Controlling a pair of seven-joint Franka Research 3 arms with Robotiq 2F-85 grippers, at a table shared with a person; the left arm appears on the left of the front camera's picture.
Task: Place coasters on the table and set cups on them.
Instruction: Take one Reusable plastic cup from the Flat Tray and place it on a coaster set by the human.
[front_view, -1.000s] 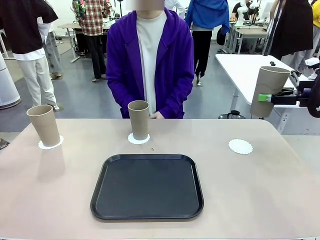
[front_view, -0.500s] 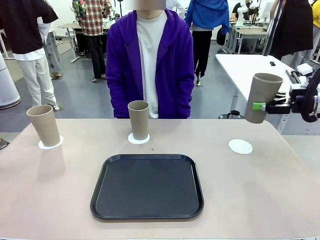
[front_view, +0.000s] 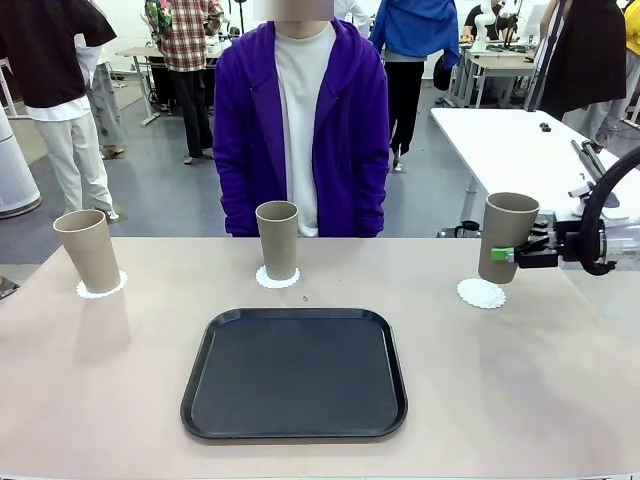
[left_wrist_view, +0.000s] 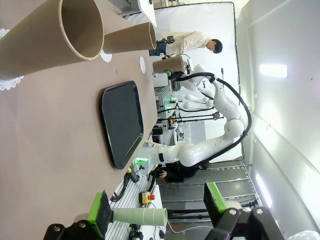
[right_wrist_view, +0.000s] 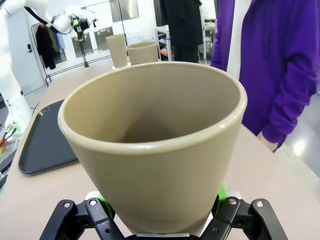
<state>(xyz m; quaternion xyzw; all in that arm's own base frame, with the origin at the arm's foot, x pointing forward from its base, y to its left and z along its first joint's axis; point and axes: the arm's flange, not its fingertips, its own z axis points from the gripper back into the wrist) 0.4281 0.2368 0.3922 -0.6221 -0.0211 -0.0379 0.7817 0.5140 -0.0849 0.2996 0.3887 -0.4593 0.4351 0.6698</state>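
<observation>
We pinch the third cup (front_view: 505, 236) in our right gripper (front_view: 520, 256), base just above the bare coaster (front_view: 481, 293) at the tray's (front_view: 294, 373) two o'clock, ready to seat it; our left gripper (left_wrist_view: 157, 214) stands spread, empty.

I see the right gripper (front_view: 513, 256) reaching in from the right edge, clamped on a tan cup (front_view: 503, 236) that hangs upright just above the right-hand coaster (front_view: 481, 293); whether its base touches the doily I can't tell. On the table (front_view: 560, 400), the left cup (front_view: 88, 250) stands on its coaster (front_view: 101, 290) at the far left, and the middle cup (front_view: 278, 239) stands on another coaster (front_view: 277, 280). A black tray (front_view: 294, 373) lies near me, centre. A person in a purple hoodie (front_view: 345, 130) stands at the far side.
</observation>
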